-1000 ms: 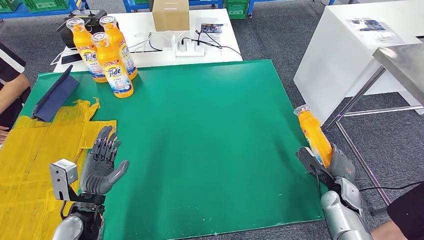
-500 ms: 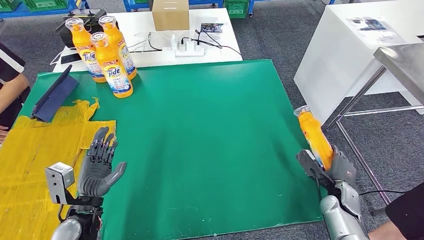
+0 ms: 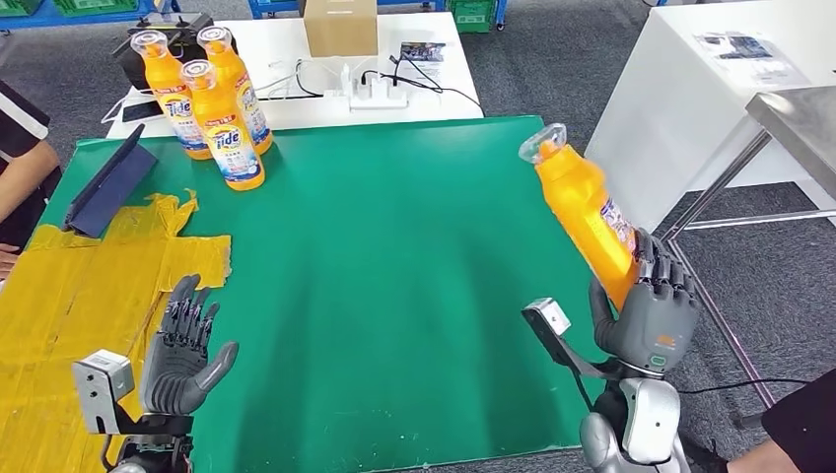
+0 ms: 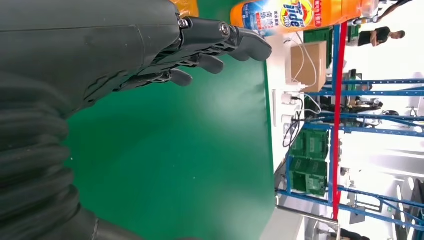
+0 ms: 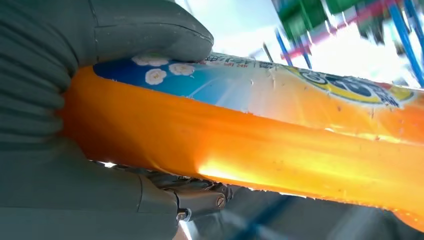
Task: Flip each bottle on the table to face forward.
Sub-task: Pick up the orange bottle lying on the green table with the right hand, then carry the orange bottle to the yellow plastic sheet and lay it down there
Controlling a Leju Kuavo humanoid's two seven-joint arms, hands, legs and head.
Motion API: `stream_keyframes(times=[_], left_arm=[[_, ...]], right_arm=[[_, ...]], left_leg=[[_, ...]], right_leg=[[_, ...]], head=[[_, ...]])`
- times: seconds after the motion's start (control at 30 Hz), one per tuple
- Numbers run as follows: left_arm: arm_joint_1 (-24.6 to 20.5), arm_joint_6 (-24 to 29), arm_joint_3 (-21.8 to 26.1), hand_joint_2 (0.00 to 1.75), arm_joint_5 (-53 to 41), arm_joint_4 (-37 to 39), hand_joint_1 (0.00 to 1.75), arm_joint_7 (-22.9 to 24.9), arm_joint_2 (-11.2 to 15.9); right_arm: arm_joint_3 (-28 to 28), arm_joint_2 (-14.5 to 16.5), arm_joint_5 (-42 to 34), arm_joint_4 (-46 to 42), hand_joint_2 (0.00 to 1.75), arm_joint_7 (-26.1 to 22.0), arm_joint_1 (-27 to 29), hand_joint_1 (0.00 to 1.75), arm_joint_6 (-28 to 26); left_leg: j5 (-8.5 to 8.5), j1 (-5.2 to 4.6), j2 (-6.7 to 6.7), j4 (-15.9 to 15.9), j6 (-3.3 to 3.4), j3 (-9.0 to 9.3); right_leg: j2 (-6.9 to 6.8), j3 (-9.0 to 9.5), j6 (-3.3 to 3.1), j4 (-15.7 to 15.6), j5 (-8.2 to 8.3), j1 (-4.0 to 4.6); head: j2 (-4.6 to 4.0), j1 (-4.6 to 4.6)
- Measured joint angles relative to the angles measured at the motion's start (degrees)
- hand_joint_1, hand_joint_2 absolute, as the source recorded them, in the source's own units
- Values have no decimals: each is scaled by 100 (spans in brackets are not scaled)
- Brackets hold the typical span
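Observation:
My right hand (image 3: 651,315) grips an orange Tide bottle (image 3: 584,209) by its lower body, lifted above the green mat's right edge and tilted with its cap up and to the left. Up close in the right wrist view, the thumb (image 5: 150,30) and fingers (image 5: 195,197) wrap the bottle (image 5: 280,145), its blue and yellow label under the thumb. Three more orange Tide bottles (image 3: 223,123) stand upright at the mat's far left corner, labels toward me. My left hand (image 3: 182,345) hovers empty with fingers spread over the mat's near left; its fingers (image 4: 200,45) also appear in the left wrist view.
A green mat (image 3: 394,276) covers the table, with yellow paper (image 3: 69,305) on its left side and a dark blue folder (image 3: 106,187) propped there. A white table behind carries a cardboard box (image 3: 340,27) and a power strip (image 3: 380,94). A person's arm (image 3: 20,177) is at the left edge.
My right hand has lifted the bottle up and inward from beside the mat's right edge. My left hand has dropped slightly lower and nearer.

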Motion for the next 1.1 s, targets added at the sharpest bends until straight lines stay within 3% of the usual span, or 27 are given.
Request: stream_keyframes(times=[0.17,0.27,0.33,0.43,0.53,0.7,1.1], left_arm=[[8,34,40,175,2,-66,0,37,-19],[17,37,52,175,2,-102,0,56,-22],[25,-27,55,175,1,-110,0,34,-25],[-50,-183,31,175,0,-63,0,-34,-26],[-315,-344,-129,175,12,91,0,-70,-21],[-643,-534,-488,175,67,272,0,-69,23],[-1092,-727,-1185,175,46,581,0,-39,108]], right_arm=[[-141,304,361,-986,175,-471,127,175,-24],[-38,405,-143,-1315,175,-536,172,175,-9],[283,289,-1400,-1374,175,-781,191,175,101],[756,139,-3841,-1211,175,-1715,59,175,838],[1074,200,-5207,-676,175,-2566,-290,175,1694],[1453,398,-5512,144,175,-2938,-801,175,2182],[2246,666,-5265,1412,175,-2876,-1510,175,2614]], left_leg=[[7,-8,6,1,8,-10],[6,-8,8,1,8,-10],[6,-8,8,1,8,-10],[7,-7,10,0,7,-9],[18,-5,10,0,8,-6],[27,-4,7,0,9,-9],[30,-4,9,1,8,-20]], right_leg=[[0,16,5,0,12,-8],[1,19,5,0,12,-7],[1,17,5,0,12,-7],[1,8,3,0,13,-7],[1,-8,-1,0,18,-5],[0,11,2,3,27,-5],[0,9,1,3,33,-5]], head=[[0,0],[0,-1],[0,-1],[0,-1],[0,-2],[0,-2],[0,-1]])
